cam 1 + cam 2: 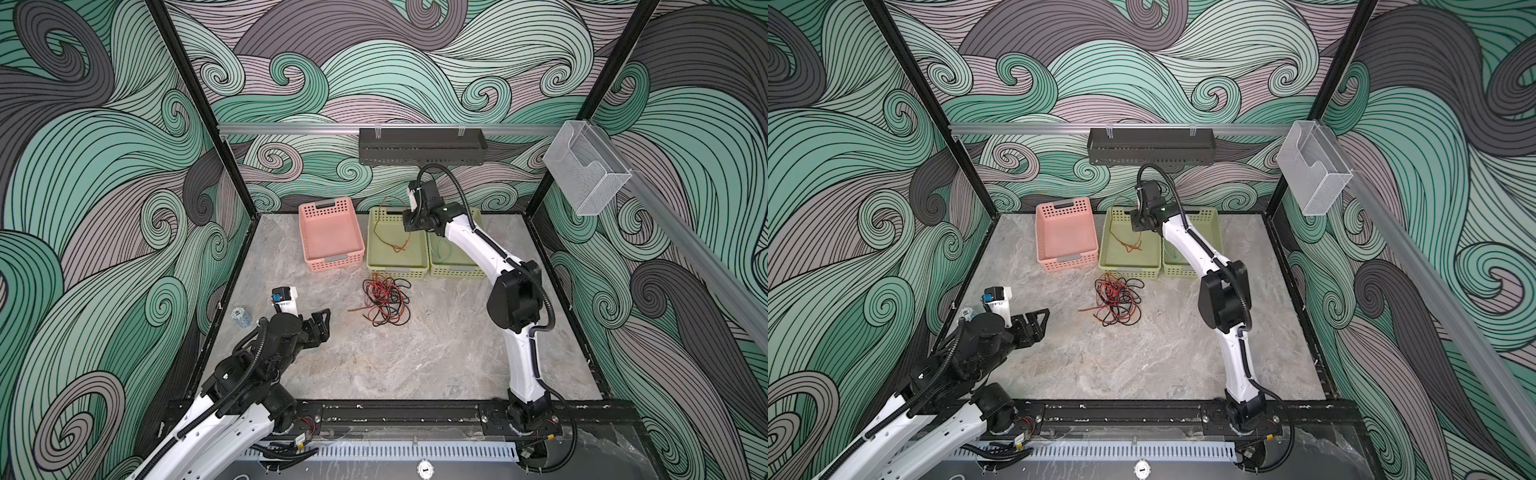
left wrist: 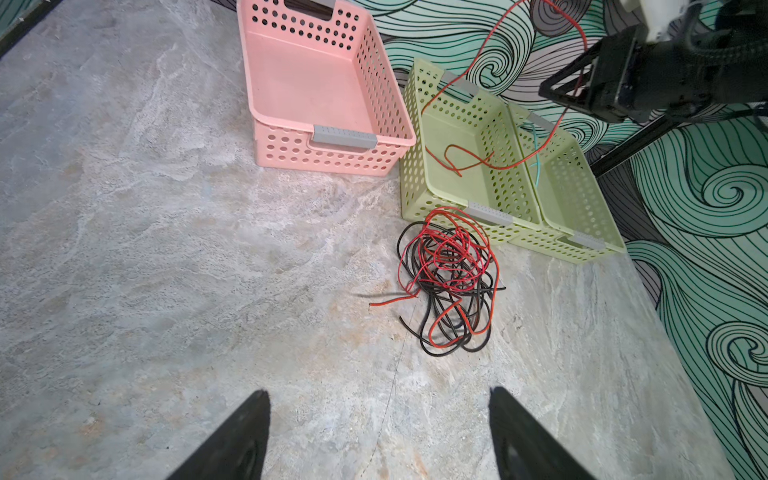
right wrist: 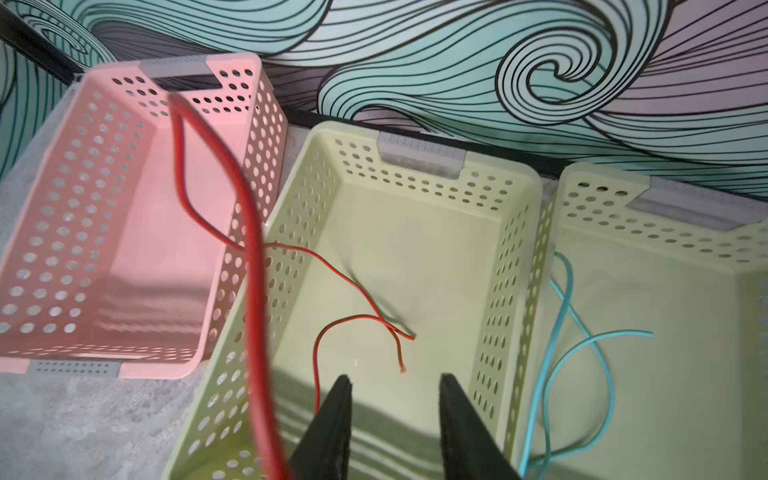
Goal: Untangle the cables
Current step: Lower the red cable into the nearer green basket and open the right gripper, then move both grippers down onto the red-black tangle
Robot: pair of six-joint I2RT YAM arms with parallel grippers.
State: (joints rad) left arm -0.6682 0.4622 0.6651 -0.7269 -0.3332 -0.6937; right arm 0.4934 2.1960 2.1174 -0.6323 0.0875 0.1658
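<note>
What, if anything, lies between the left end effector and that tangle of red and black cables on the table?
Nothing visible. Only bare table lies between the left end effector and the tangle of cables; the pink basket and green baskets stand beyond the tangle, out of the path.

Left arm (image 1: 245, 426): we see white shells between black joints.
Right arm (image 1: 523, 365): white shells too, with big black rounded joints.
Hoses (image 1: 462, 189): black and ribbed, one along each arm.
Left gripper (image 2: 379, 401): black fingers (image 2: 232, 444), flat and pointed.
Right wrist light (image 1: 445, 209): small, green.
Left wrist camera (image 1: 286, 296): white housing with a blue part.
</note>
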